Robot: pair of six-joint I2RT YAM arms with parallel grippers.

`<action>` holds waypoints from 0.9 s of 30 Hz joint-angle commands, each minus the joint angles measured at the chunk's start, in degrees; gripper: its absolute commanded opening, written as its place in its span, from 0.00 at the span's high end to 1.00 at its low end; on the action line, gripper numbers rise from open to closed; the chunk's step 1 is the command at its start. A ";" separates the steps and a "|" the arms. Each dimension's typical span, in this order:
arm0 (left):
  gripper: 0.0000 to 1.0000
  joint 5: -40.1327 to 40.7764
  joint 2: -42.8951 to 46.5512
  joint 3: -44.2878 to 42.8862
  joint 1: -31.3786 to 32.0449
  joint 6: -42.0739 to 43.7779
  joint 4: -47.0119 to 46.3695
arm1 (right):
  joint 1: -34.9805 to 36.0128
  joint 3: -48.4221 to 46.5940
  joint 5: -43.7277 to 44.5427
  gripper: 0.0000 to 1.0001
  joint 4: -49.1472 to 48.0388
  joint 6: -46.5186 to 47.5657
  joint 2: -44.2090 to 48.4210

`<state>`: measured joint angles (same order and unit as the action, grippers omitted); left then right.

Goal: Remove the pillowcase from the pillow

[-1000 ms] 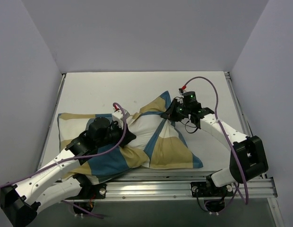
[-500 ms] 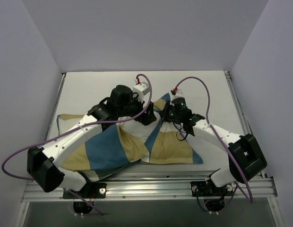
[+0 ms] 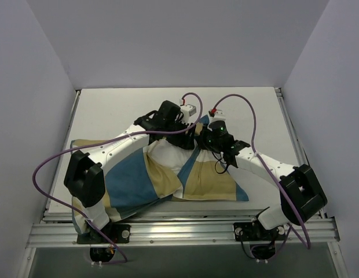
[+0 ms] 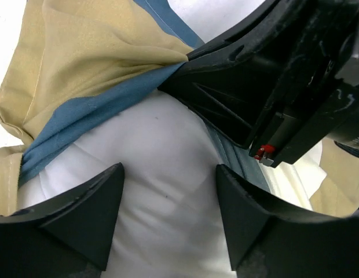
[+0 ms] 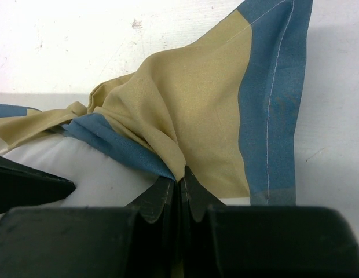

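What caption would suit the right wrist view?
Right gripper pinches a gathered fold of the checked pillowcase on the white table.

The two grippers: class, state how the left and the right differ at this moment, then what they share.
The left gripper has its jaws apart; the right gripper has them pressed together. The left gripper holds nothing, poised over the white pillow; the right gripper pinches a fold of the pillowcase. Both are black and meet at the same bunched corner.
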<state>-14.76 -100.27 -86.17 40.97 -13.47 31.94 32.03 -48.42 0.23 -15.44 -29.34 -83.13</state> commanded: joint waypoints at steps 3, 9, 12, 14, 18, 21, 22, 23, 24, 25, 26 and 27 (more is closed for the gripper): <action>0.30 -1.05 0.52 2.41 0.25 -3.66 0.58 | -0.04 -2.02 3.91 1.00 0.33 0.60 -0.71; 0.30 -0.27 -2.38 4.69 1.39 -8.23 -1.79 | 0.31 -2.46 2.32 1.00 -1.34 0.60 -1.86; 0.35 1.31 -3.53 5.40 1.48 -10.60 -3.81 | 0.93 -2.55 2.41 1.00 -1.52 0.78 -1.95; 0.64 2.72 -3.71 6.19 1.48 -11.92 -4.96 | 1.02 -2.47 2.58 1.00 -1.35 0.87 -1.95; 0.98 3.43 -2.04 8.47 1.48 -12.19 -7.33 | 1.10 -2.11 4.07 1.00 -0.91 0.78 -1.33; 0.98 2.64 1.12 10.93 2.18 -9.83 -8.48 | 1.02 -2.37 6.09 0.95 -0.91 1.30 -0.19; 0.98 2.81 2.00 11.37 2.53 -9.03 -8.22 | 1.10 -2.72 6.62 0.94 -0.64 1.48 -0.27; 0.98 2.81 3.83 12.51 3.58 -8.33 -8.21 | 1.02 -3.25 7.50 0.92 -0.47 2.09 -0.36; 0.98 2.99 4.72 13.21 4.20 -7.10 -8.21 | 1.02 -4.39 7.85 0.89 -0.29 2.44 -0.71; 0.98 3.25 5.69 13.92 4.73 -6.74 -8.21 | 0.93 -5.09 8.29 0.88 0.06 2.71 -1.06; 0.98 3.25 7.35 15.23 5.60 -6.39 -8.21 | 0.93 -5.71 8.82 0.87 0.24 3.23 -1.41; 0.98 3.16 8.15 15.94 5.87 -6.30 -8.30 | 0.93 -6.33 9.52 0.86 0.32 3.50 -2.20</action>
<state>-10.31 -96.53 -73.67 43.92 -21.93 16.67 33.50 -51.18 3.29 -14.31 -28.16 -84.25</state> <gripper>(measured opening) 0.062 0.127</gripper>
